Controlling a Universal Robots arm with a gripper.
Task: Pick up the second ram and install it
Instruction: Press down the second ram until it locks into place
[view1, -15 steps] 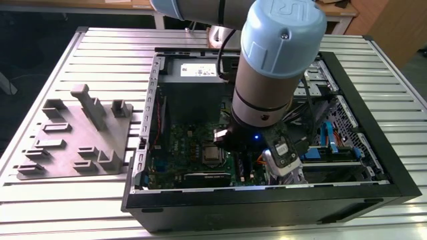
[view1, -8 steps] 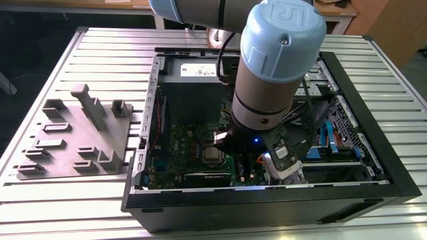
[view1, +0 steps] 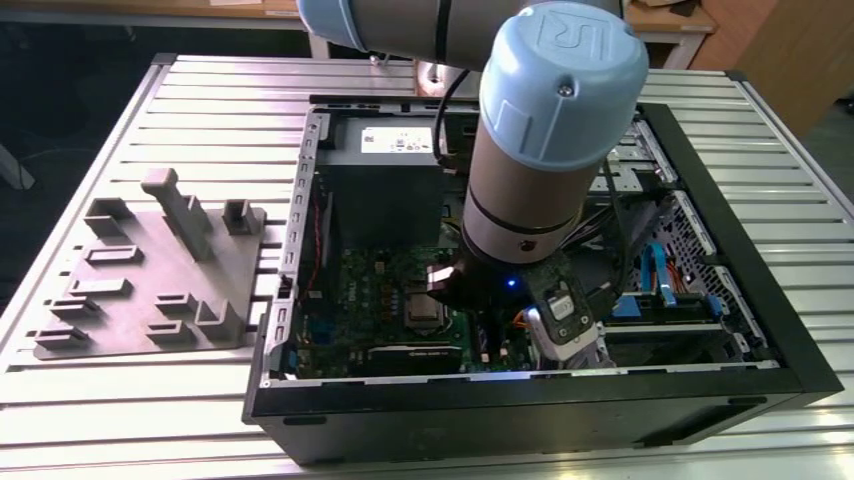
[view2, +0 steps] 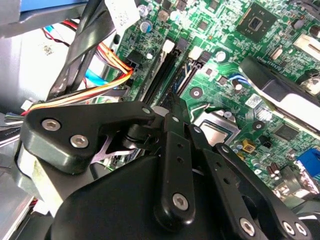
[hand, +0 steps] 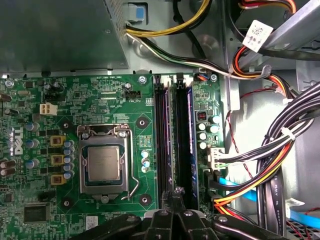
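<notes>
**Entry: gripper over RAM slots, inside case**

Ext. view: open PC case lying on slatted table. Grey plastic fixture at 9 o'clock from case, just beside it, no stick seen on it. Arm reaching down into case; wrist end over the board area toward 6 o'clock of the opening.

First wrist view: green motherboard w/ CPU socket. Two long parallel slots between socket and cable bundle.

Second ram:
- taken as the strip on the cable side
- long, narrow, dark, edge-on, faint bluish sheen along its length
- standing upright in slot, running the slot's full length
- chips not discernible from this angle
- neighbouring slot on socket side also dark; cannot tell whether filled

Gripper:
- black fingers pressed together, tips meeting at one end of the slot pair
- looks roughly centred between the two slots
- cannot tell if touching the stick, or which slot lies directly beneath
- nothing seen pinched between the tips

Second wrist view: same closed gripper pointing at the slots, orange/red wires beside.
</notes>
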